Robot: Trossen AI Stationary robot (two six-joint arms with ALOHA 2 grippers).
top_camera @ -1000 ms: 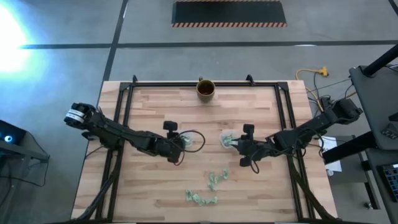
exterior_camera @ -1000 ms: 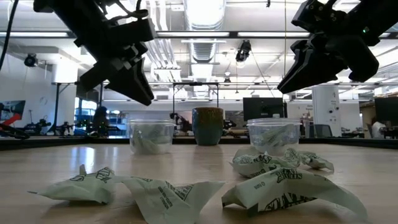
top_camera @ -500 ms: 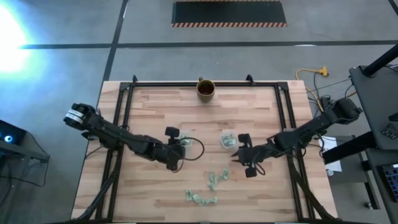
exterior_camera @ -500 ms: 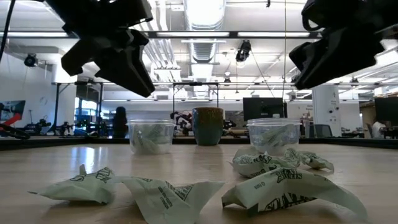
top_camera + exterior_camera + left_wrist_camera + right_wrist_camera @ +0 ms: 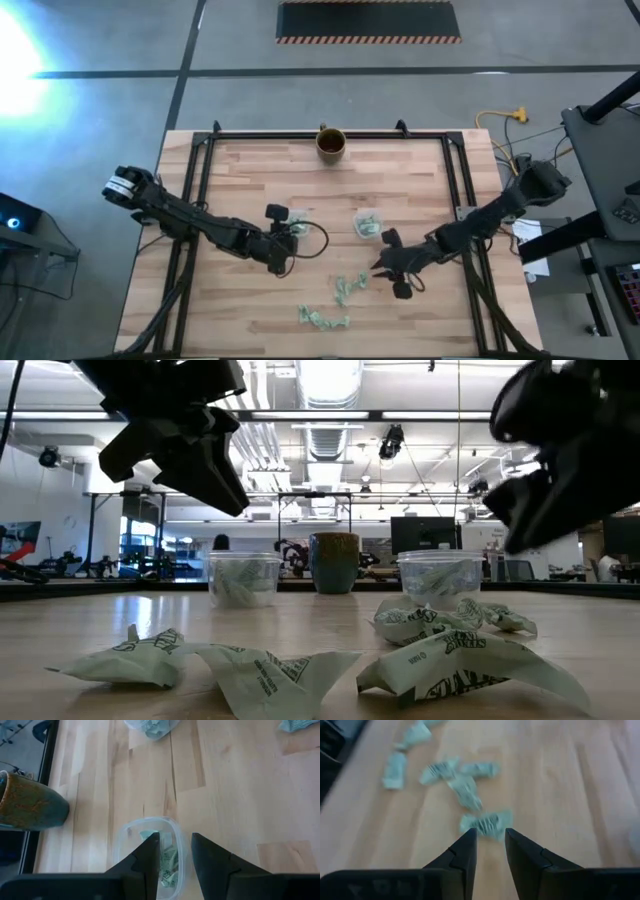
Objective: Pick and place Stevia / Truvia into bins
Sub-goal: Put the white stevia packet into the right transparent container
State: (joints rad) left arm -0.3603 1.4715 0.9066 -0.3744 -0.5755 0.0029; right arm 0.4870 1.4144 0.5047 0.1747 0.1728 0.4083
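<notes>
High view: right claw (image 5: pixel 381 266), slightly parted and empty, hangs beside loose packets (image 5: pixel 349 286) on the surface (image 5: pixel 420 190); left claw (image 5: pixel 290 240), also parted, hovers over a packet-filled cup (image 5: pixel 148 855).

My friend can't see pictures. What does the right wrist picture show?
Two dark fingers of the right gripper, slightly apart with nothing between them, point at crumpled green-and-white sweetener packets on a wooden table. More packets lie scattered beyond.

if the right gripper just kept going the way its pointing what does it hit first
Probably the nearest crumpled packet, which lies on the table just ahead of the right gripper. More packets lie beyond it. Depth is unclear, so it might meet bare wood just short of it.
</notes>
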